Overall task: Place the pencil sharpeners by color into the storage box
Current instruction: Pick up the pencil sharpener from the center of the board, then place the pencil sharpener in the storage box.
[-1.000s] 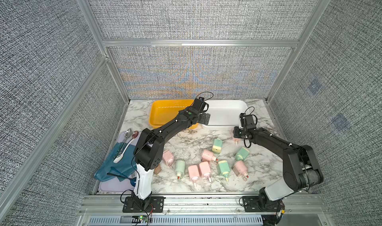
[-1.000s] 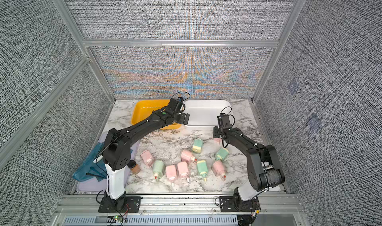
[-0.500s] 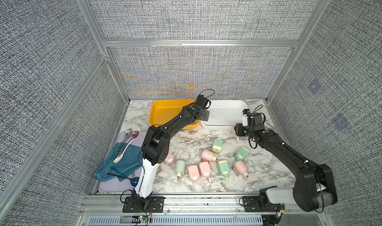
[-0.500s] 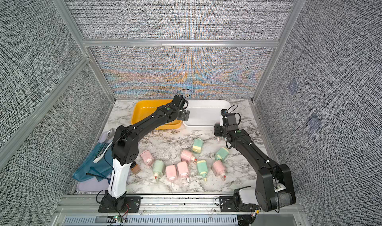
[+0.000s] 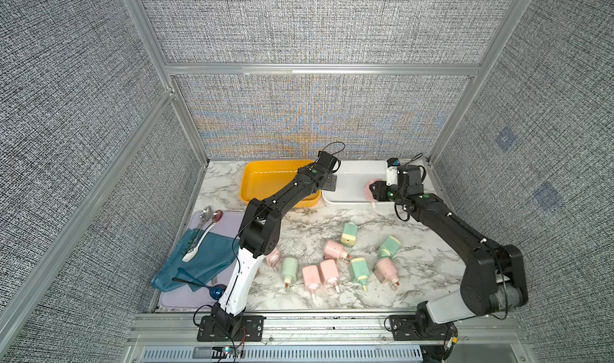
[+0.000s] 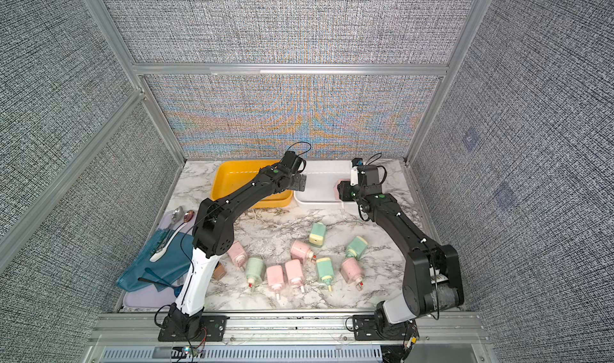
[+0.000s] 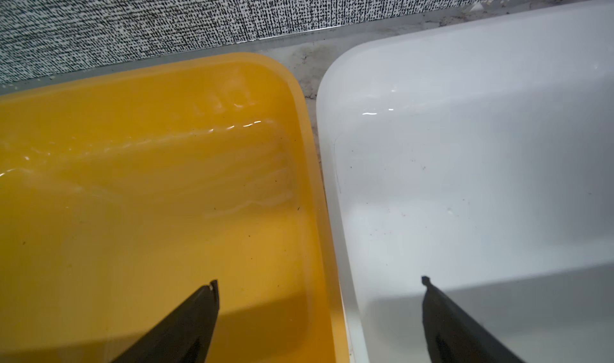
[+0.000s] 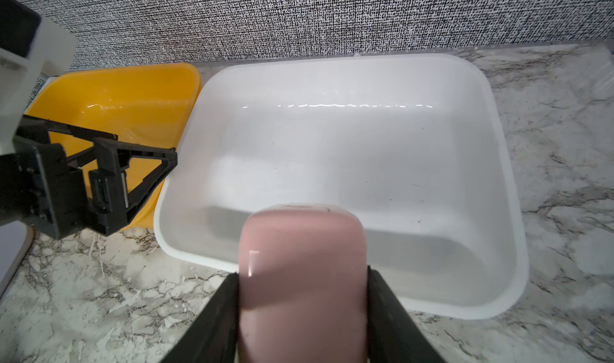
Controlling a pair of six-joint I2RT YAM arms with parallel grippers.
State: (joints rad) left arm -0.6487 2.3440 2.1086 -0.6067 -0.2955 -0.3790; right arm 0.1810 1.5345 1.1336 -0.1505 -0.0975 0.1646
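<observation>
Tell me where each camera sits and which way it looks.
Top views: high in front, looking down on the whole table; both arms show.
Left wrist: on the left arm, over the yellow box and white box; open left gripper shows.
Right wrist: on the right arm, facing the white box; right gripper holds a pink sharpener.
Shared: both wrist views show both boxes.

Glossy, smooth plastic on pink pencil sharpener (image 8: pixel 302 238), pinched by matt black fingers (image 8: pixel 216 321) of right hand (image 8: pixel 302 275). Same shiny plastic on white storage box (image 8: pixel 491 128) ahead, yellow storage box (image 8: pixel 133 89) alongside. Smooth marble-look worktop (image 8: pixel 99 295) beneath.
</observation>
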